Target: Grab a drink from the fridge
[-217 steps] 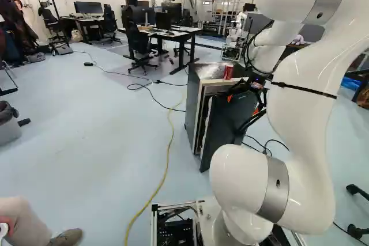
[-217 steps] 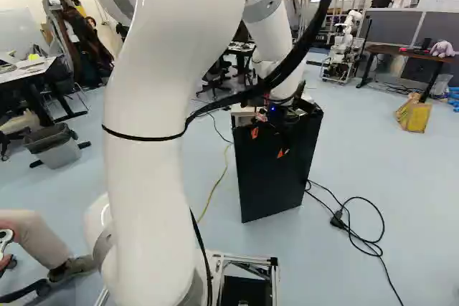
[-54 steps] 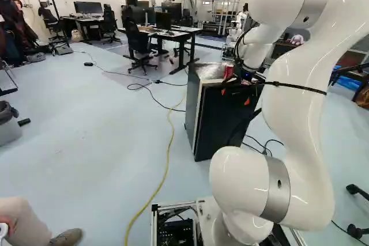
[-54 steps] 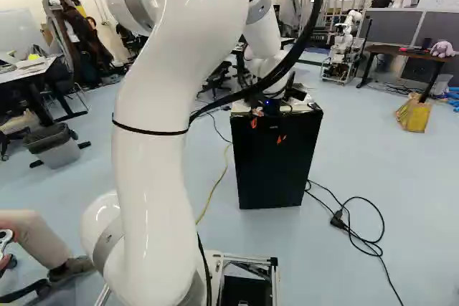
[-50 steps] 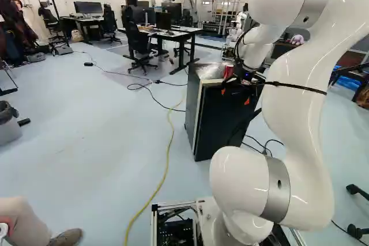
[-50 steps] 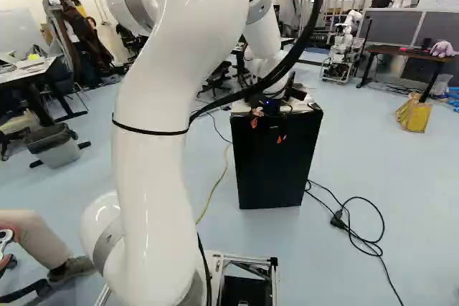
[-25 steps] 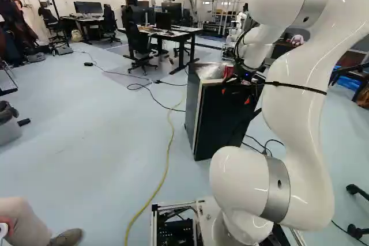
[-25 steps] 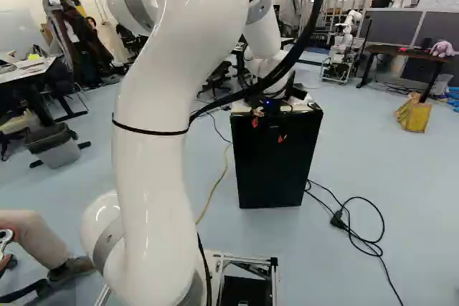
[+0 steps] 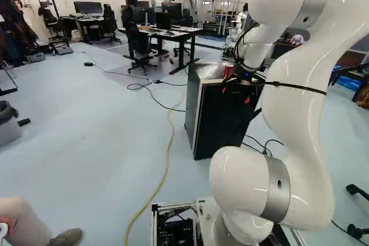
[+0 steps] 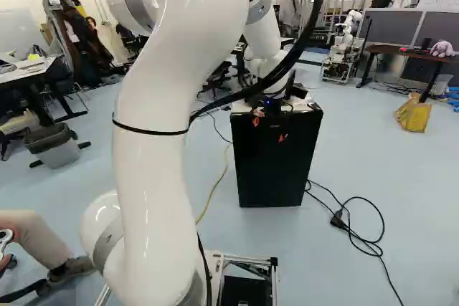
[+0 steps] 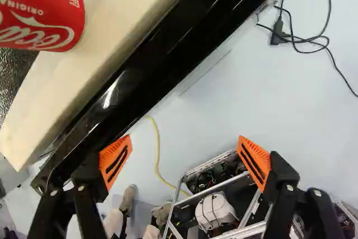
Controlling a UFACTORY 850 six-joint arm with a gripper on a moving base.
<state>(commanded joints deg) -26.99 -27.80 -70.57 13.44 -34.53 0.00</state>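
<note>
The fridge (image 9: 195, 110) is standing on the floor ahead of the base, its black door (image 10: 276, 170) closing off the front and hiding the contents. The drink in view is not sitting inside: a red can (image 11: 42, 12) is standing on top of the fridge, near the front edge, beside crumpled silvery material (image 11: 14, 76). The gripper (image 9: 236, 95) is hanging at the upper front of the fridge, and its jaws are standing wide apart with nothing between them. One orange pad (image 11: 116, 162) is lying just beside the door in the wrist view; contact between the two is not possible to confirm. The can is resting outside the jaws, beyond the door's upper edge. In the wrist view, the open metal frame (image 11: 208, 164) of the base is housing electronics and a white unit (image 11: 214, 211) with dark cords around it. At the left of the right base view, a grey bin (image 10: 59, 154) is holding a dark liner; what is lying in it cannot be told. A yellow bag (image 10: 414, 114) is standing on the floor at the right of that view, its contents unclear.
</note>
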